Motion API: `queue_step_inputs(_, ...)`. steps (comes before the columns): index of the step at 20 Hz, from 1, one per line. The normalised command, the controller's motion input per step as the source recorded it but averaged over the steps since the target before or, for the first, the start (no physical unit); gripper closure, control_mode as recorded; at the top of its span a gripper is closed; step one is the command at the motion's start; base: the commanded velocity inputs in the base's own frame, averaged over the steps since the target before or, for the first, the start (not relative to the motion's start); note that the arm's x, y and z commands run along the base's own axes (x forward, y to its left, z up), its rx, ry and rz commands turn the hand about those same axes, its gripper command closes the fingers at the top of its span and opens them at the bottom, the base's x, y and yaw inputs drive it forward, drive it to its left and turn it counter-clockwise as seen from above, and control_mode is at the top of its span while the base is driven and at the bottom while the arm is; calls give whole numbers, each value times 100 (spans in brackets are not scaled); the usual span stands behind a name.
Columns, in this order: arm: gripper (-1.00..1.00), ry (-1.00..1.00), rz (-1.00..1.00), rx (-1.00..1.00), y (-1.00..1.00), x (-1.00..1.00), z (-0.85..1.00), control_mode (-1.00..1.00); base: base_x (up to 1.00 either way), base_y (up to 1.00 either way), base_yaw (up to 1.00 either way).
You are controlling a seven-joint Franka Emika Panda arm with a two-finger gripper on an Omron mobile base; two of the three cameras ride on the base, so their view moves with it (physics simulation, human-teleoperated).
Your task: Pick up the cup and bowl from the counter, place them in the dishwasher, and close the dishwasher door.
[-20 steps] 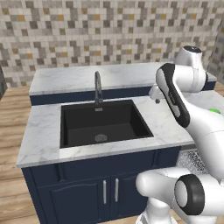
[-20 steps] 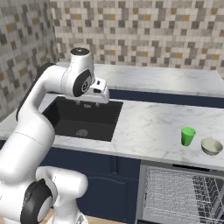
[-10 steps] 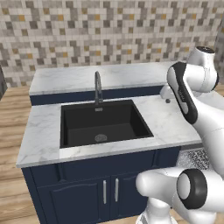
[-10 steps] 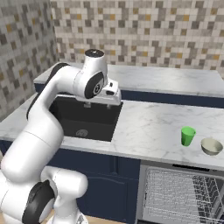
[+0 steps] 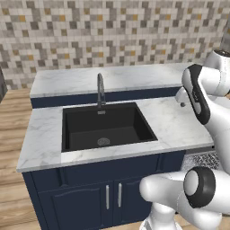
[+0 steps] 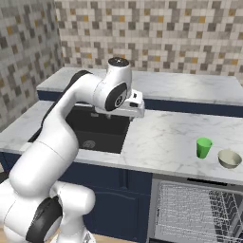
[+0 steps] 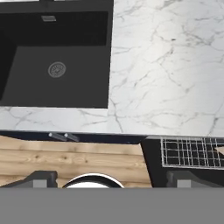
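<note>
A: What has changed since half a second ago?

B: The arm has swung further to its right. In the right base view its hand now hangs at the sink's right edge, where before it hung over the basin. The cup, the bowl and the cabinets sit where they sat; the base has not driven.

A: And the gripper?

B: In the hand view the gripper (image 7: 112, 177) looks straight down, with its two dark fingertips (image 7: 40, 178) at the far left and far right of the bottom edge. They stand wide apart with nothing between them.

A: Where are the cup and bowl?

B: The green cup (image 6: 204, 147) stands upright on the marble near the counter's front edge, well to the right of the hand. The pale bowl (image 6: 229, 159) sits just beside it on the right, close but not touching.

A: Anything in the sink?

B: The black sink (image 5: 105, 127) shows a bare floor with a round drain (image 7: 57, 69), and the tap (image 5: 100, 90) rises behind it.

A: The dishwasher?

B: The dishwasher (image 6: 199, 213) stands open below the cup and bowl, its grey wire rack (image 7: 192, 152) pulled out. I can see no dishes on the part of the rack that shows.
</note>
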Motion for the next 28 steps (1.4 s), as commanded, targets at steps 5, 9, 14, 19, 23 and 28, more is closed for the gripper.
queue_step_inputs(5,-100,0,0,0,-45,0,-16,-100,0,0,0)
queue_step_inputs(9,-100,0,0,0,-45,0,-31,-100,0,0,0)
queue_step_inputs(14,-100,0,0,0,-49,7,-34,-100,0,0,0)
queue_step_inputs(19,-100,0,0,0,-45,13,-29,-100,0,0,0)
queue_step_inputs(23,-100,0,0,0,-43,21,-24,-100,0,0,0)
queue_step_inputs(28,-100,0,0,0,-44,26,-23,-100,0,0,0)
